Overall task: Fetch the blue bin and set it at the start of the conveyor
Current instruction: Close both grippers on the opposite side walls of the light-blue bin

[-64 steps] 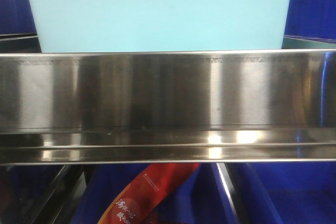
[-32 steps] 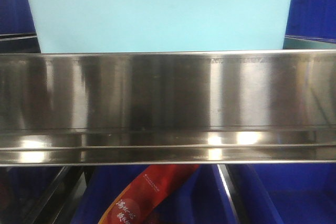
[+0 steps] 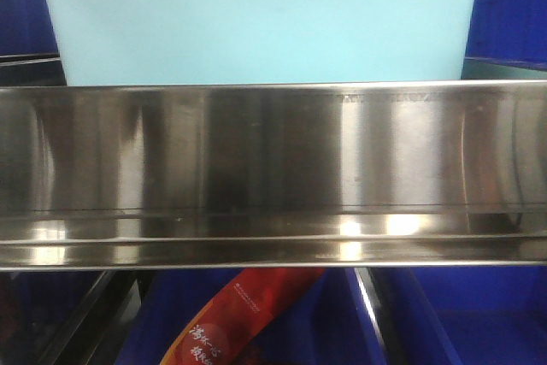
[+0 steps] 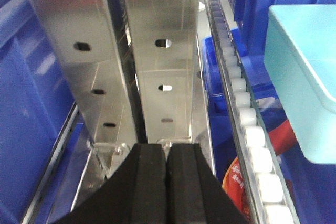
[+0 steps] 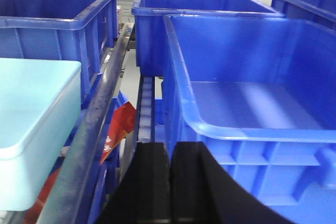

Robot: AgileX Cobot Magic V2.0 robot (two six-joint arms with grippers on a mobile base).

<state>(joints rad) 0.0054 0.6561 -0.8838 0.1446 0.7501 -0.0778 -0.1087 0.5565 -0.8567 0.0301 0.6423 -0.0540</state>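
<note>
The blue bin [image 3: 256,27] sits on the steel shelf [image 3: 273,151], behind its front lip, with dark blue crates [image 5: 247,108] on both sides of it; in the left wrist view it is to the right of my left tool [image 4: 167,153], and in the right wrist view it is to the left of my right tool [image 5: 170,150], so it lies between the two arms. Both tools have their fingers pressed together and hold nothing; I judge the step to be the reach and grasp, so I would first open both, bring each one inward under the thick rim, and lift evenly so that the bin clears the lip without tilting; the crate just beside the right tool leaves little room. The lip hides the bottom of the bin; its inside shows only in part; the conveyor start is in no view; a red packet [image 3: 248,314] below the shelf is cut off.
</note>
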